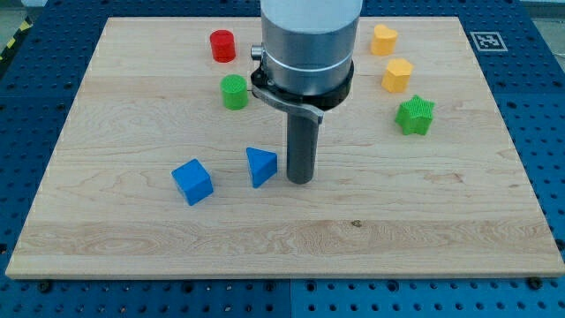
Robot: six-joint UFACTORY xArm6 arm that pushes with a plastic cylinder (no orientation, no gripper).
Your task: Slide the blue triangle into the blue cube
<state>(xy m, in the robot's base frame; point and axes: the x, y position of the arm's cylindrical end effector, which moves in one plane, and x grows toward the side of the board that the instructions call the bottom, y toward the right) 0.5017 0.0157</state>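
Note:
The blue triangle (260, 166) lies on the wooden board left of centre. The blue cube (192, 181) sits to its left and slightly lower, with a gap between them. My tip (301, 181) rests on the board just to the right of the blue triangle, a small gap apart from it. The rod rises from the tip into the grey arm body at the view's top.
A red cylinder (222, 45) and a green cylinder (234, 92) stand at the upper left. Two yellow blocks (384, 40) (397, 75) and a green star-shaped block (415, 116) stand at the upper right. The board's edge (282, 276) runs along the bottom.

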